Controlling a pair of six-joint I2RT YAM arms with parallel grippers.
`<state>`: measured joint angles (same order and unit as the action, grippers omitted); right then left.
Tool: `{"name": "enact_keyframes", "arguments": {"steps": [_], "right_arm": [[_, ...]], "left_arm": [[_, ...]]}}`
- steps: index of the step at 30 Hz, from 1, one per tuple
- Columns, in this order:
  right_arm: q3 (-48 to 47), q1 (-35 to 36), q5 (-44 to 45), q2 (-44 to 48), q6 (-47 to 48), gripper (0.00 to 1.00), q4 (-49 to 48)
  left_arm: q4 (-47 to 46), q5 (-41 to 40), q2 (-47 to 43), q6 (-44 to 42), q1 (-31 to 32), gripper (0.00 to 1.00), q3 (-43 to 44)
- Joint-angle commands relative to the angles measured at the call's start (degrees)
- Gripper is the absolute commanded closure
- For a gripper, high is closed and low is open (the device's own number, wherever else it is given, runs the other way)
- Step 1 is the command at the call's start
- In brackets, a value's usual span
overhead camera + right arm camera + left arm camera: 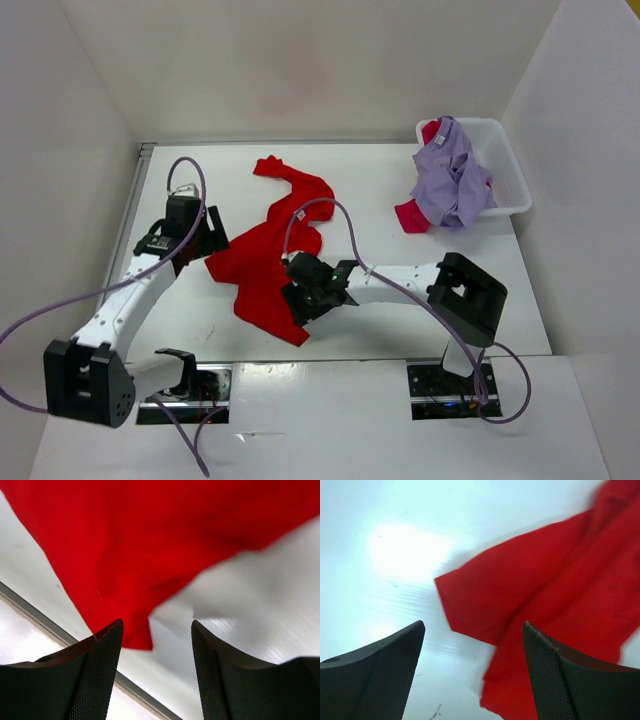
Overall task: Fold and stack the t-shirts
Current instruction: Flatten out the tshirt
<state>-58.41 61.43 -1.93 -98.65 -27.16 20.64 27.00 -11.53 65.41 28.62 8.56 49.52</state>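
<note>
L claw [473, 625]: wide open, nothing held. Both fingers apart, w/ a corner of the bright red tee [268, 250] and bare table [400, 250] showing betw. them in the L wrist view.
L claw pos.: at the left edge of the red tee, about mid-length, per top view. Right-hand finger [570, 680] sat over the cloth, the other over bare table. Contact w/ cloth: couldn't tell.
R claw [157, 622]: open, partway rather than full spread, nothing gripped. A pointed bit of red hem lay betw. the fingers in the R wrist view, not pinched.
R claw pos.: over the near end of the red tee, close to the table's front edge; the edge strip showed lower left in the wrist view.
Bright red tee: unfolded, rumpled, flat on the table centre. Ran diagonally from far-centre to near-centre, w/ one narrow part reaching toward the back wall.
Lavender tee [450, 180]: bunched up, draped over the left wall of the white bin [510, 180] at far right, partly in, partly hanging out.
Crimson tee [412, 217]: under the lavender one. A bit spilled onto the table just left of the bin; another bit peeked out at the bin's far corner.
Stack: none made; no tee folded.
Arms: well apart from the bin, both at the red tee.
</note>
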Motion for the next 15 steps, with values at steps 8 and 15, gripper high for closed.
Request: {"name": "enact_keyframes", "arguments": {"steps": [8, 15], "right_arm": [[-5.0, 0.6, 0.1, -6.4, 1.2, 0.38, -2.3], [-5.0, 0.1, -1.8, -7.4, 1.2, 0.78, -4.1]], "left_arm": [[-3.9, 3.3, 24.1, -3.4, -2.1, 0.14, 0.9], [-5.8, 6.4, 28.2, -4.5, -1.6, 0.38, -0.1]]}}
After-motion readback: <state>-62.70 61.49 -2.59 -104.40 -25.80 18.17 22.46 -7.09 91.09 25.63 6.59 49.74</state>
